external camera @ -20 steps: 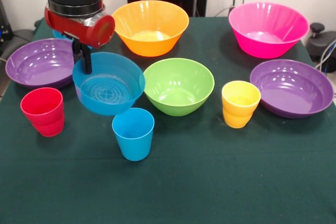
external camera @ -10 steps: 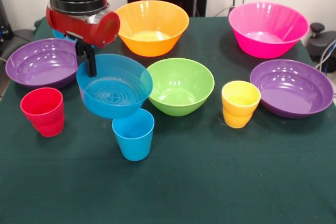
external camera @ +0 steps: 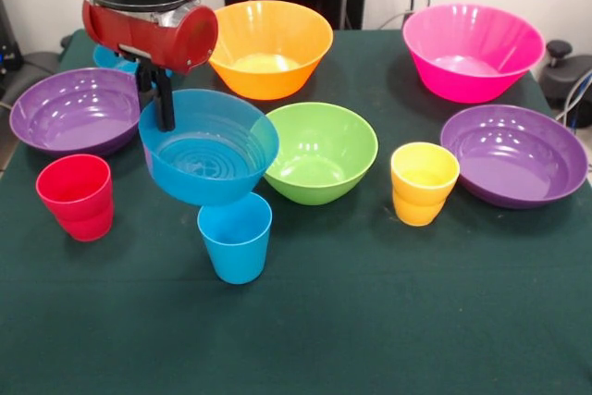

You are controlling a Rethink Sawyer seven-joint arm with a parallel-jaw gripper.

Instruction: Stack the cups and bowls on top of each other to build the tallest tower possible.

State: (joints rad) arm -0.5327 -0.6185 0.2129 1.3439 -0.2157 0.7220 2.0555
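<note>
My gripper (external camera: 159, 110) is shut on the left rim of a small blue bowl (external camera: 211, 159) and holds it in the air, just behind and above the blue cup (external camera: 235, 236). The bowl's lower edge overlaps the cup's far rim in this view. The red cup (external camera: 76, 196) stands at the left and the yellow cup (external camera: 423, 182) at the right. The lime green bowl (external camera: 319, 151) sits right of the held bowl. The orange bowl (external camera: 270, 46) and pink bowl (external camera: 472, 51) stand at the back. Purple bowls lie at the left (external camera: 67, 110) and right (external camera: 515, 154).
A second small blue bowl (external camera: 108, 57) peeks out behind the arm at the back left. The dark green cloth (external camera: 370, 321) covers the table. A black object (external camera: 564, 71) stands off the table's right edge.
My gripper has carried the small blue bowl to the right and a little higher, bringing it nearer over the blue cup. Nothing else has moved.
</note>
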